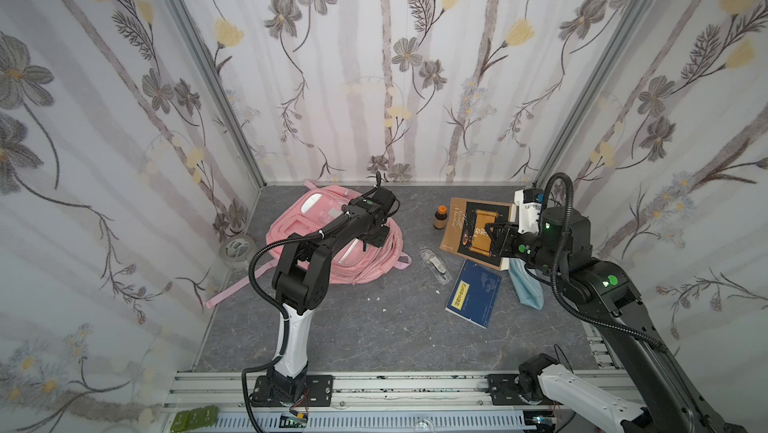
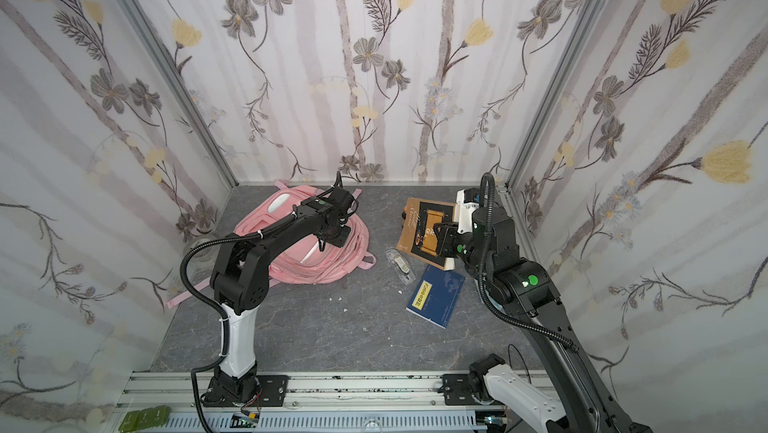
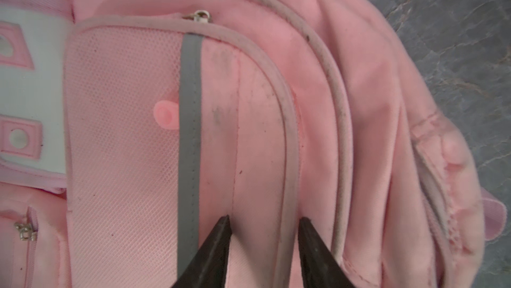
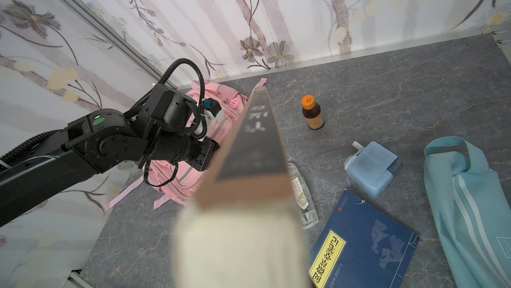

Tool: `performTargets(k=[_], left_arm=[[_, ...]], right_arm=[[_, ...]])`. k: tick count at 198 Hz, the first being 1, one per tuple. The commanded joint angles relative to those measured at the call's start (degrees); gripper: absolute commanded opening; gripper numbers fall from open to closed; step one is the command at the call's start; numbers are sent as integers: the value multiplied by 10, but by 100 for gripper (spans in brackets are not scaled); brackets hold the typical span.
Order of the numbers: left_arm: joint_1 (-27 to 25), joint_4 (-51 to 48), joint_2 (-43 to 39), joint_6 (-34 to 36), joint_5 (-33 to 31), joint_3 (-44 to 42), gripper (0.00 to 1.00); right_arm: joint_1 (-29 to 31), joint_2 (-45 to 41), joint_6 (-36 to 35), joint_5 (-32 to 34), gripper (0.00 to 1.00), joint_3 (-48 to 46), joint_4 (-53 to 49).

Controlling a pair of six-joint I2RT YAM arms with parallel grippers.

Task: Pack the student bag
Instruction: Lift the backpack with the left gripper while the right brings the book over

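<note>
Left pincer (image 3: 264,217) sits half-open on the student bag (image 3: 359,107); right pincer (image 1: 491,232) grips a brown book (image 1: 459,223).

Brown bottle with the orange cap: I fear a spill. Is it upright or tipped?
Upright. The brown bottle stands on its base on the table, orange cap on top.
</note>
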Motion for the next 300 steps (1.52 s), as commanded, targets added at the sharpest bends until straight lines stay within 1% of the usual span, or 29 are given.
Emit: performTargets(k=[1, 17, 30, 42, 54, 63, 89, 115, 139, 161, 196, 227, 259, 300], left_arm=[[0, -18, 1, 9, -20, 3, 30], [0, -19, -1, 12, -22, 4, 17], [0, -17, -4, 13, -23, 4, 15], [0, -13, -8, 14, -25, 1, 8], [0, -9, -11, 14, -28, 0, 5], [0, -7, -14, 14, -27, 0, 0], [1, -8, -25, 11, -26, 4, 0], [4, -11, -49, -3, -6, 12, 0], [5, -29, -76, -6, 0, 36, 0], [8, -53, -96, -7, 0, 66, 0], [14, -94, -121, -10, 4, 131, 0], [22, -75, -166, -34, 50, 140, 0], [32, -69, -195, -58, 91, 140, 0], [46, -74, -220, -81, 121, 137, 0]], right_arm=[[-8, 5, -10, -17, 0, 5, 42], [-12, 10, -9, -23, 0, 10, 42], [-14, 14, -6, -26, 0, 13, 43], [-15, 17, -3, -31, 0, 16, 44], [-15, 19, 1, -34, 0, 17, 44], [-16, 20, 4, -37, 0, 18, 44], [-16, 18, 12, -41, 0, 17, 44], [-17, 19, 25, -45, 0, 13, 53], [-17, 28, 40, -75, 0, 12, 84], [-17, 40, 68, -102, 0, 8, 125], [-16, 58, 157, -140, 0, -28, 215], [-5, 86, 244, -167, 0, -74, 305], [26, 126, 293, -164, 0, -97, 372], [67, 187, 340, -168, 0, -108, 436]])
